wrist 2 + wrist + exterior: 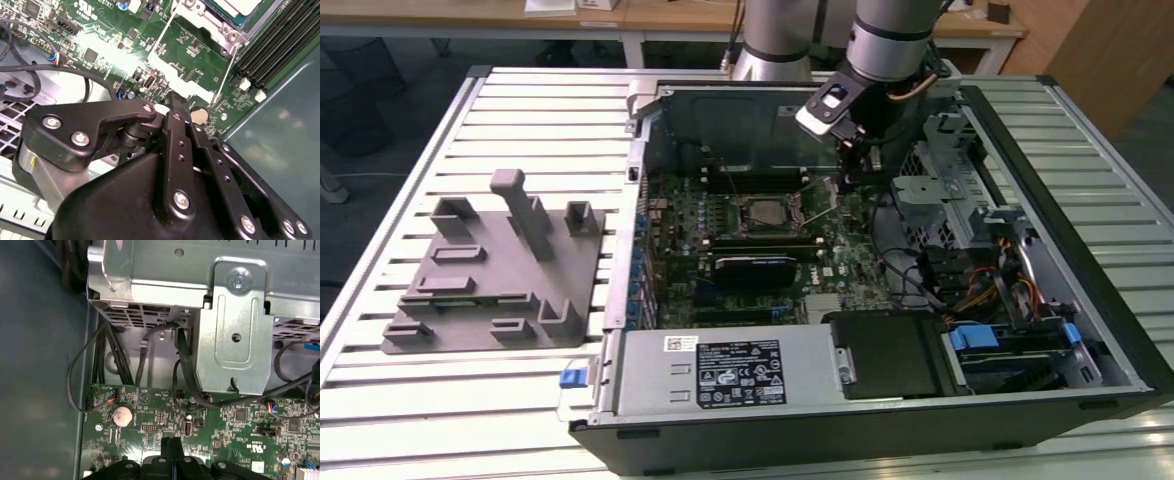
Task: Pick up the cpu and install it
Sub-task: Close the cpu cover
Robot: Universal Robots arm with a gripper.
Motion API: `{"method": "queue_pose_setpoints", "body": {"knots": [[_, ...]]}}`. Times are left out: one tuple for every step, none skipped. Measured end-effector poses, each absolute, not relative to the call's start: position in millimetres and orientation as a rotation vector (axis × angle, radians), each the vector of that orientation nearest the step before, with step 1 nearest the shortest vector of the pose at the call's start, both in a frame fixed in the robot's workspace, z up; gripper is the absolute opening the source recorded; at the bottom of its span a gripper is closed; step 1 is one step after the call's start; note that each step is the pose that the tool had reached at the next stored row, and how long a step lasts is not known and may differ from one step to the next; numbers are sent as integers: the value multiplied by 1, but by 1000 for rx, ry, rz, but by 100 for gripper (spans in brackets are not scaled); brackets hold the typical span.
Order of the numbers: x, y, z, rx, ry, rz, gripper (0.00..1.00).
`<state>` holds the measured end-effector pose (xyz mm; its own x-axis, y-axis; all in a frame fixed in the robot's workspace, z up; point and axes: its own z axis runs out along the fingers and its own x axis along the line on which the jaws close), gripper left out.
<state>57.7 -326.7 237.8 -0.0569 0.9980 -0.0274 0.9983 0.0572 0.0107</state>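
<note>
Exterior view: gripper [853, 182] is inside the open computer case [854, 440], just beside the cpu [765, 210] sitting in its motherboard socket. Grey fixture [494, 270] sits on the surface [520, 110], well apart. First wrist view: fingers [168, 447] pressed together, empty, near a coin battery [122, 416]. Second wrist view: cpu cut off at the edge.

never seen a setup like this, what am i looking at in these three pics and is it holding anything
It is one robot arm reaching into an open computer case on a slatted metal table. The exterior view looks on from off the arm. Both wrist views ride on the arm, looking past its black tool at the motherboard. The tool's fingers are together, holding nothing. The cpu appears to sit in its socket, just to the exterior view's left of the tool. A grey plastic fixture stands on the table.
</note>
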Motion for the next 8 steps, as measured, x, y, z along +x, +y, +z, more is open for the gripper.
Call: {"method": "queue_pose_setpoints", "body": {"knots": [[57,-327,238,2138,2264,-17,11],[56,-327,238,2138,2264,-17,11],[54,-327,238,2138,2264,-17,11],[53,-327,238,2138,2264,-17,11],[52,-327,238,2138,2264,-17,11],[51,-327,238,2138,2264,-17,11],[49,-327,238,2138,2264,-18,11],[48,-327,238,2138,2264,-17,11]]}}
